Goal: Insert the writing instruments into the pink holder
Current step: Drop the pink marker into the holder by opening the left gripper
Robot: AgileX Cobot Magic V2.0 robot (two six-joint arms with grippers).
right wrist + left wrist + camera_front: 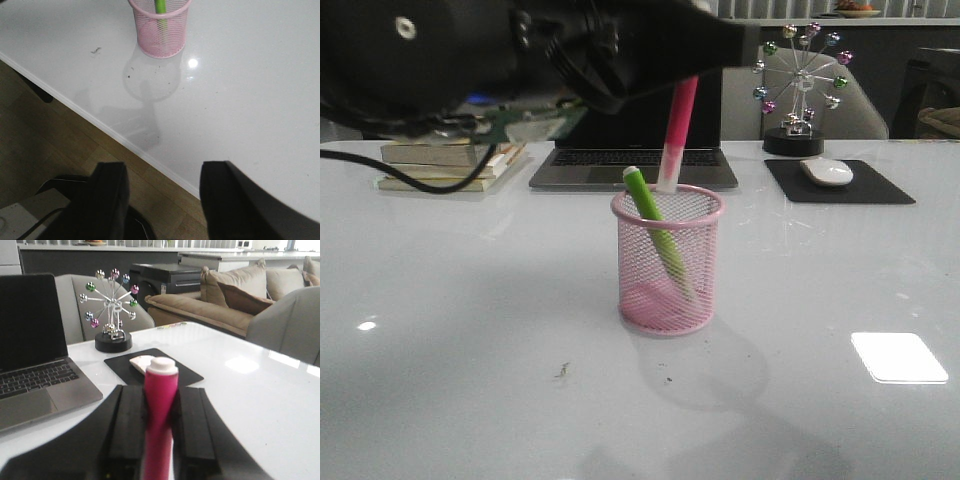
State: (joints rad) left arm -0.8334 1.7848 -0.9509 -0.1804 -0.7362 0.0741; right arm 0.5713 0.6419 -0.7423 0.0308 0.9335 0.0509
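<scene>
White glossy surface (470, 330): my left claw (161, 440) grips the pink marker (677, 135), tip at the pink holder (667, 262) rim beside the green marker (655, 225); I should lower straight, then release; right claw (162, 200) open, empty.

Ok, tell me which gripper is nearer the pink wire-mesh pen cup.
Left. The left gripper holds the pink-red marker just above the pink wire-mesh pen cup; the right gripper hangs open, back past the white table's near edge.

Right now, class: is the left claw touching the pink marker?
Touching. The left wrist view shows the left claw shut on the pink marker, fingers pressed against both sides.
</scene>
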